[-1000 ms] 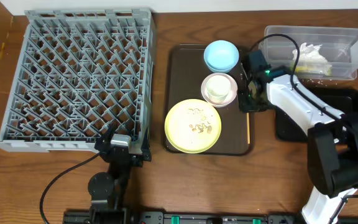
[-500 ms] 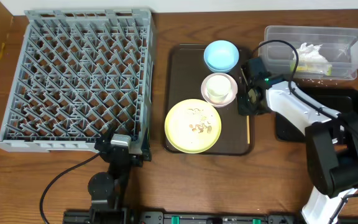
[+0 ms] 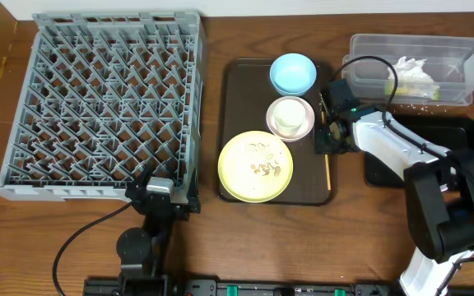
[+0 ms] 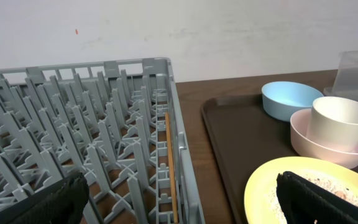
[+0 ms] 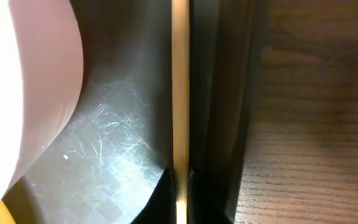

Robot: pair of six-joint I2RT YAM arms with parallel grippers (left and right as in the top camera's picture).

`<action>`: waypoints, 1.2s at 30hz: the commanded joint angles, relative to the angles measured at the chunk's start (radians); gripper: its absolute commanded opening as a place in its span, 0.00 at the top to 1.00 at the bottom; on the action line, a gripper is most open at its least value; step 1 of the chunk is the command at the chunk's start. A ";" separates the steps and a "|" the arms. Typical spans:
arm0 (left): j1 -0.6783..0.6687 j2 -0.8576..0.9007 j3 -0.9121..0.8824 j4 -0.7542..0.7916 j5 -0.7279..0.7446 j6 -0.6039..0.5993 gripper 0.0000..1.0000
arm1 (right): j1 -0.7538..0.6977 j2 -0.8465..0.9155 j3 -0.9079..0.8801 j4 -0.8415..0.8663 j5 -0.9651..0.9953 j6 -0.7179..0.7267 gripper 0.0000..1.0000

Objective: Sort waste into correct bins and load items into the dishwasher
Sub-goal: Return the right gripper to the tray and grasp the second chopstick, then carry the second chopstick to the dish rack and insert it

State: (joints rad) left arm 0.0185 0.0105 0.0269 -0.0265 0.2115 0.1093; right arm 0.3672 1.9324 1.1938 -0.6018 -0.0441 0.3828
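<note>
1. The right end effector [image 3: 328, 138] sits at the right edge of the brown serving tray [image 3: 241, 90]. Its fingers are pressed together on a wooden chopstick [image 5: 180, 74], which runs straight along the tray's rim in the right wrist view.
2. The left end effector [image 4: 179, 193] is spread wide at the near right corner of the grey dish rack [image 3: 105, 107].
3. A second chopstick [image 4: 167, 162] lies inside the rack, along its right wall.
4. On the serving tray, the light blue bowl [image 3: 293, 73] is at the far end. Just beside it, the pale cup [image 3: 287, 115] stands inside the small pale pink bowl [image 3: 307, 125].
5. The yellow-green plate [image 3: 235, 177] lies at the tray's near end, with beige crumbs [image 3: 263, 167] on it.
6. The crumpled napkin [image 3: 411, 74] lies in the clear tub [image 3: 467, 62] at the far right of the worktop [image 3: 56, 238].
7. The black tray [image 3: 467, 131] lies near the tub, partly under the right arm.
</note>
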 commanded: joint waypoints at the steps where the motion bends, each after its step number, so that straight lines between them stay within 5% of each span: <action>1: -0.003 -0.006 -0.022 -0.025 0.024 0.010 0.02 | -0.006 0.014 -0.019 -0.027 0.008 0.036 0.99; 20: -0.003 -0.006 -0.022 -0.025 0.024 0.010 0.02 | -0.007 -0.065 0.547 -0.415 -0.126 0.041 0.99; 26: -0.003 -0.006 -0.022 -0.025 0.024 0.010 0.02 | 0.014 -0.064 0.592 -0.152 -0.308 0.196 0.99; 36: -0.003 -0.006 -0.022 -0.025 0.024 0.010 0.02 | 0.223 0.055 0.592 0.317 -0.305 0.399 0.99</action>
State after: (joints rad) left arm 0.0185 0.0105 0.0269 -0.0269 0.2119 0.1093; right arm 0.5072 1.9125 1.7767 -0.3466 -0.3206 0.6762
